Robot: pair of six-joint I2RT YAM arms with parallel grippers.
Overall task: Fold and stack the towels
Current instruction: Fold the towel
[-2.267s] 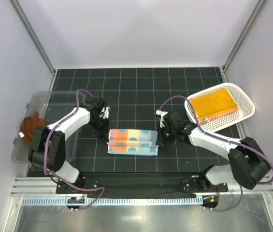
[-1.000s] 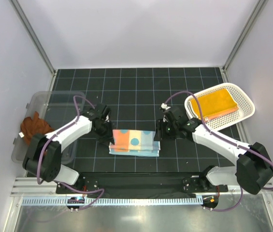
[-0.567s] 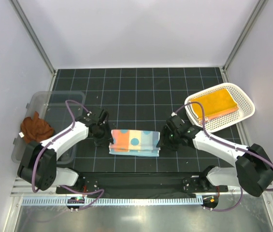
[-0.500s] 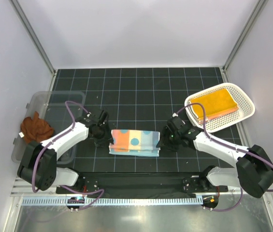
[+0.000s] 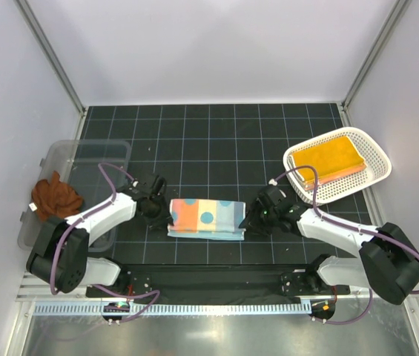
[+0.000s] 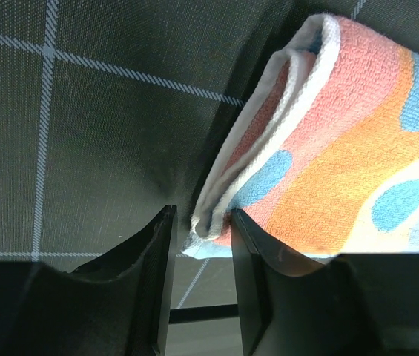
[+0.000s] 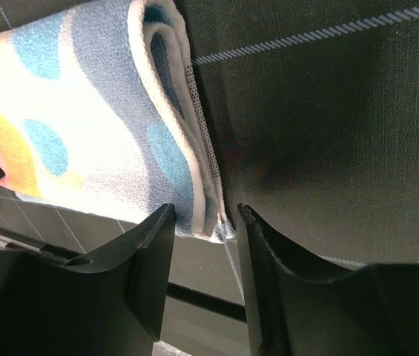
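A folded towel, orange and white with blue dots, lies flat on the black gridded mat between my two arms. My left gripper sits low at its left end. In the left wrist view this gripper stands open, and the towel's layered corner reaches in between the fingertips. My right gripper is at the right end. The right wrist view shows it open too, with the towel's hem between the tips. A yellow-orange towel lies folded in the basket. A rust-brown towel is crumpled in the bin.
The white perforated basket stands at the right, just behind my right arm. The clear plastic bin lies along the mat's left edge. White walls enclose the back and both sides of the black mat.
Both grippers have dropped lower and come in against the two ends of the folded towel. The towel's top layer has been brought toward the front and laid flat.
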